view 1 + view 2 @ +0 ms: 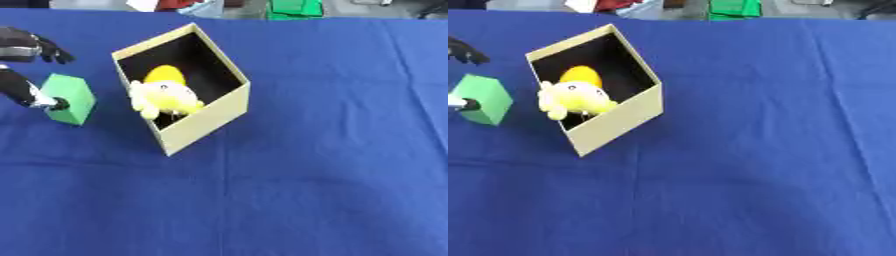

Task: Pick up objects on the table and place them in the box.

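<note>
A green block [70, 97] stands on the blue cloth at the far left. My left hand [26, 50] comes in from the left edge around it: the thumb tip [54, 104] touches the block's front face, while the curled fingers [51, 50] hover above and behind, apart from it. A tan cardboard box [206, 117], open at the top, sits to the right of the block. Inside it lies a yellow plush toy [164, 95] with a white face, against the box's left wall. My right hand shows in neither view.
The blue tablecloth [332, 150] covers the whole table to the right of and in front of the box. At the far edge beyond the table lie green [293, 9], red and white things.
</note>
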You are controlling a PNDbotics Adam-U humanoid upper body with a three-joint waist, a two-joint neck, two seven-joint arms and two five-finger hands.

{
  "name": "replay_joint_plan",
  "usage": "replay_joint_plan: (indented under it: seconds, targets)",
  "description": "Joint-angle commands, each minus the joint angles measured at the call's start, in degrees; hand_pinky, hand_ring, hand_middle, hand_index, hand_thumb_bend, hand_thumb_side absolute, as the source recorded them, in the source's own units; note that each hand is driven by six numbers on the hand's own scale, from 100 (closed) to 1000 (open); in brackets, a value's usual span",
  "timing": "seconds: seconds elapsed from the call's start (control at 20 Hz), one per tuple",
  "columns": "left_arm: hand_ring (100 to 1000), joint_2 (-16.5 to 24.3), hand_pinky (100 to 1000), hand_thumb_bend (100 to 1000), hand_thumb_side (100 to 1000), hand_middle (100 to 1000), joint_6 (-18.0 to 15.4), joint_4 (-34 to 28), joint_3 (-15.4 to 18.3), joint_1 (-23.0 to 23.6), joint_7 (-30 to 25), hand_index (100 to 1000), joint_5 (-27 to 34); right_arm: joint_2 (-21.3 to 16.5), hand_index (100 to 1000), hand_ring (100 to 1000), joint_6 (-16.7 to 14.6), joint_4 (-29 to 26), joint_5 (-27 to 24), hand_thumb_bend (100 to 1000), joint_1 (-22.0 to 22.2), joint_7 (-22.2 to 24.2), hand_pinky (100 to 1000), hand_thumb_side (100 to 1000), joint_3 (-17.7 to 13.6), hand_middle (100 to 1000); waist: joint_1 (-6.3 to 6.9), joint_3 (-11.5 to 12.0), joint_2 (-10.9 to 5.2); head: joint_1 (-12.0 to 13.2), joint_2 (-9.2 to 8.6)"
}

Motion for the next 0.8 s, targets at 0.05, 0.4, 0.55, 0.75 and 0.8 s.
replay_joint_plan:
  seconds: [0.05, 0.4, 0.55, 0.75, 0.8]
  targets:
    - [921, 1.7, 898, 560, 571, 889, -1.6, -0.8, -0.2, -0.9, -1.8, 1000, -1.9, -0.8, 883, 880, 0.3, -0.9, -0.5, 100, -0.7, 0.0, 896, 880, -0.5, 768, 0.06, -0.1, -0.93, 0.2, -0.81]
    - [924, 2.5, 905, 508, 551, 885, -4.0, -2.5, -1.1, -0.7, -2.4, 1000, -6.9, -0.4, 881, 876, 1.1, -0.9, -0.5, 100, -0.7, 0.0, 895, 886, -0.4, 764, 0.21, -0.3, -0.47, 0.0, -1.39]
    - [919, 2.3, 902, 478, 542, 879, -4.5, -1.8, -1.3, -0.8, -2.2, 977, -7.0, -0.2, 881, 876, 1.2, -0.9, -0.5, 100, -0.8, -0.1, 895, 887, -0.4, 763, 0.08, -0.5, -0.21, 0.1, -1.57]
    - [912, 2.1, 893, 441, 524, 873, -4.8, -1.1, -1.6, -0.8, -2.4, 971, -7.3, 0.0, 880, 876, 1.3, -0.9, -0.4, 100, -0.7, -0.3, 896, 890, -0.5, 762, -0.03, -0.6, 0.1, 0.3, -1.69]
    - [908, 2.1, 888, 436, 525, 869, -4.9, -0.9, -1.7, -0.7, -2.6, 970, -7.4, 0.1, 880, 876, 1.3, -0.9, -0.4, 100, -0.7, -0.4, 896, 890, -0.5, 762, -0.05, -0.6, 0.21, 0.3, -1.72]
